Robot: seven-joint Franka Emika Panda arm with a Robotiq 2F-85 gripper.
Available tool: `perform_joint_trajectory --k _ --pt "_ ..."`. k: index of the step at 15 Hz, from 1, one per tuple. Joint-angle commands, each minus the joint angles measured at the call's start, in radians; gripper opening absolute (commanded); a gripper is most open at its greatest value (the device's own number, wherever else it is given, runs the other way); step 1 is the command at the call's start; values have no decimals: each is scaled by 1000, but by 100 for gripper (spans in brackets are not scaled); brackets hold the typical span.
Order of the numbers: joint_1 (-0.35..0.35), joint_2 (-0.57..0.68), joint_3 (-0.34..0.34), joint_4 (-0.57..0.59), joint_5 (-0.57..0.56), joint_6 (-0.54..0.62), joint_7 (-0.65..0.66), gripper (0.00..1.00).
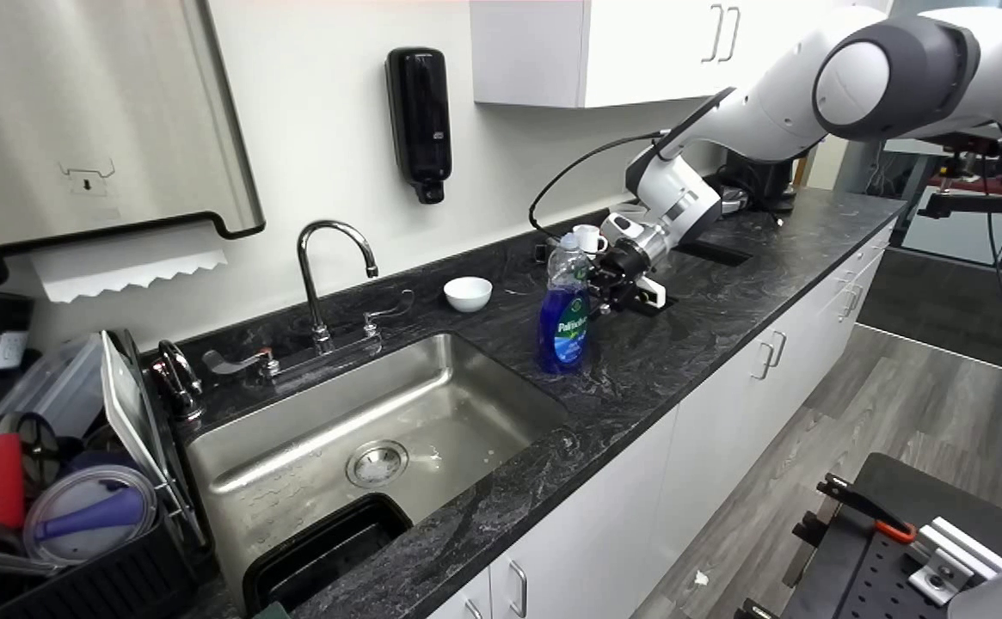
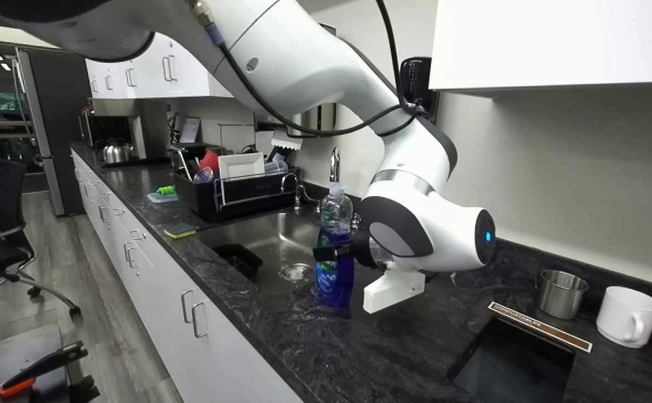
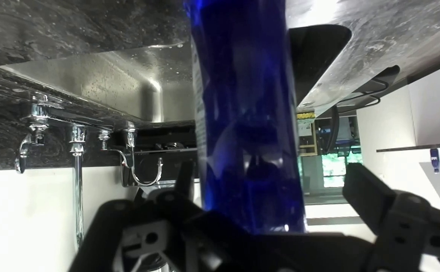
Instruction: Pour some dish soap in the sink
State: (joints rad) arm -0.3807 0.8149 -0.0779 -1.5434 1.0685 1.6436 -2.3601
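Dish rack [image 1: 118,563], black and loaded, sits nearest the camera at far left in an exterior view; a white dish [image 1: 126,413] leans at its right side. Next, the sink [image 1: 475,421]: stainless, black tub [image 1: 328,543] at its near end, round drain [image 1: 378,464] past the tub, wet spots on the basin floor. Chrome faucet [image 1: 310,297] behind it, spout curved. Black dispenser [image 1: 420,116] on the wall [image 1: 337,112]. White bowl [image 1: 468,294] on the dark counter [image 1: 638,370], below the dispenser and a little right.

Dish soap [image 1: 559,327]: upright on the counter, just right of the sink rim. Label [image 1: 571,325] reads Palmolive; pale cap [image 1: 568,242] on, blue liquid with clear plastic above. White mug [image 1: 590,239] behind the bottle, partly hidden.

Gripper [image 3: 270,181]: jaws wide apart. Wrist view has the bottle between the fingertips, with a visible gap to one finger [image 3: 371,198]; contact with the other, cannot tell. Dark finger [image 2: 328,253] crosses in front of the bottle in an exterior view.

Arm [image 1: 767,112] slopes in from upper right. Lower right: grey platform [image 1: 939,494] carrying a silver bracket [image 1: 952,563].
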Motion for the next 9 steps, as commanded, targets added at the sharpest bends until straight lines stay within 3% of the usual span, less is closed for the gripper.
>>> perform_joint_trajectory --k 1,5,6,7,9 --pt "4 8 0 5 3 -3 -19 100" --pt "8 9 0 3 3 0 -19 100" --pt "9 8 0 3 2 0 -19 93" --pt "9 8 0 2 3 2 -20 74" --pt "9 7 -1 2 2 2 -21 60"
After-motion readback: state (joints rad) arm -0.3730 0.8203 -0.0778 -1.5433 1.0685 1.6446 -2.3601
